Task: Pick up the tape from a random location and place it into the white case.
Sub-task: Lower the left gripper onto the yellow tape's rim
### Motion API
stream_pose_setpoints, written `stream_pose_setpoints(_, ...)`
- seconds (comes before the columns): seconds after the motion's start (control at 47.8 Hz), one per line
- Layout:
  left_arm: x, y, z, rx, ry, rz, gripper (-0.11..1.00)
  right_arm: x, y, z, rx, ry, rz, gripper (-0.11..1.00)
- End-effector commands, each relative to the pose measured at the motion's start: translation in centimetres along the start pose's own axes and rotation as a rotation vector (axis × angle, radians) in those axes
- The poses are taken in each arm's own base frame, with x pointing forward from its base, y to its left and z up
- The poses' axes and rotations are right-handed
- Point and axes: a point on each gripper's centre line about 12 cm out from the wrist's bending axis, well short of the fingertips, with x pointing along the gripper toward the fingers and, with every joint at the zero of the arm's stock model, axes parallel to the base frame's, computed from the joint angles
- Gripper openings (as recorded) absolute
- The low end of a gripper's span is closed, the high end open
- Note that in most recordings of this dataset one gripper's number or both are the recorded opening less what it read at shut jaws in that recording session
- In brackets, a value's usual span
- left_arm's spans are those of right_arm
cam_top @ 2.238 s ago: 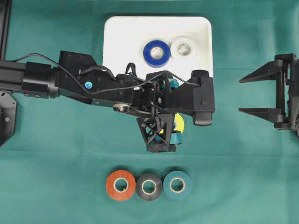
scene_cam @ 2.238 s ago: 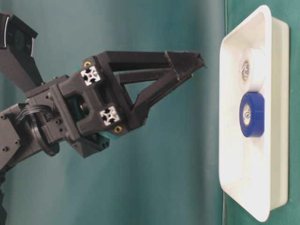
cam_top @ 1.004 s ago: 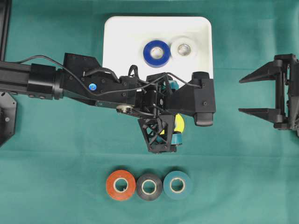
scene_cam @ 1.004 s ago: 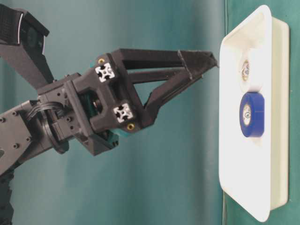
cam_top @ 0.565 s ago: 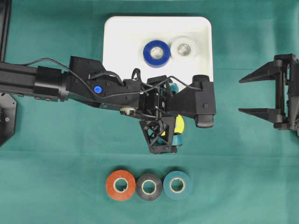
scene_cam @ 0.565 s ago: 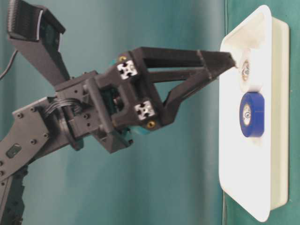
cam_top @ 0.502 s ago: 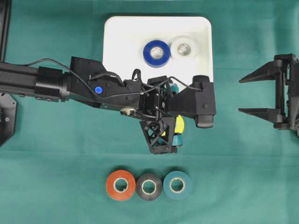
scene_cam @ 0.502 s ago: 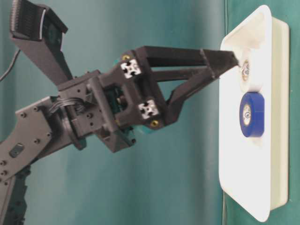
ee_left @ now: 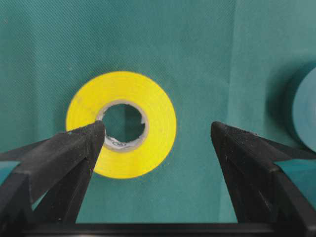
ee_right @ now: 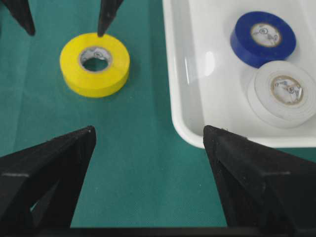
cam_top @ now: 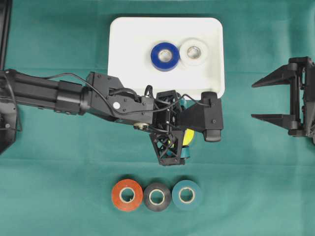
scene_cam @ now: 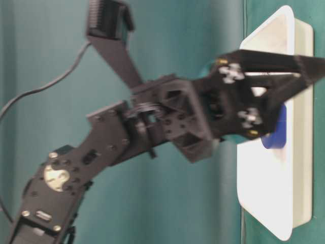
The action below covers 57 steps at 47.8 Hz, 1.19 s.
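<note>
Above the yellow tape point(ee_left: 122, 124), the left gripper point(ee_left: 158, 136) has its fingers point(ee_left: 74, 148) spread wide, one tip over the roll's hole, the other past its outer edge; they hold nothing. That roll lies flat on the green bench point(cam_top: 59, 187), just beside the white case point(cam_top: 128, 39), which holds a blue roll point(cam_top: 165, 56) and a white roll point(cam_top: 193, 52). Off to the side, the right gripper point(cam_top: 268, 101) is also wide open and empty.
</note>
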Motion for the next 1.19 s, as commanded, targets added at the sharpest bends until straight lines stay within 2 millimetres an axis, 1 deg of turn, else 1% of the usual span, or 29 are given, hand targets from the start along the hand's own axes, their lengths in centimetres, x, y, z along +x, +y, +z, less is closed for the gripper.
stream_pose_setpoints(0.0,-0.5,-0.2,0.5,0.004,-0.027,-0.003,0.96,0.0,0.1,1.0,-0.003,-0.021,0.004,0.87)
stream_pose_setpoints(0.251,2.4,-0.1,-0.9,0.006,0.029,0.002,0.96,0.3,0.1,0.7,-0.004,-0.006,0.003,0.87)
stream_pose_setpoints(0.46,3.4,0.0,-1.1,0.007,0.017,0.001,0.96,0.5,0.0,0.6,-0.002,0.005,-0.001,0.87)
stream_pose_setpoints(0.544,3.9,0.2,-1.7,0.003,0.034,0.004,0.96,0.5,0.0,0.5,-0.004,0.006,-0.003,0.87)
stream_pose_setpoints(0.732,4.3,0.3,-2.3,0.002,0.053,0.007,0.96,0.6,-0.1,0.5,-0.004,0.008,-0.005,0.87)
stream_pose_setpoints(1.172,4.9,0.2,-2.5,-0.011,0.059,0.006,0.96,0.6,-0.1,0.5,-0.008,0.006,-0.005,0.87)
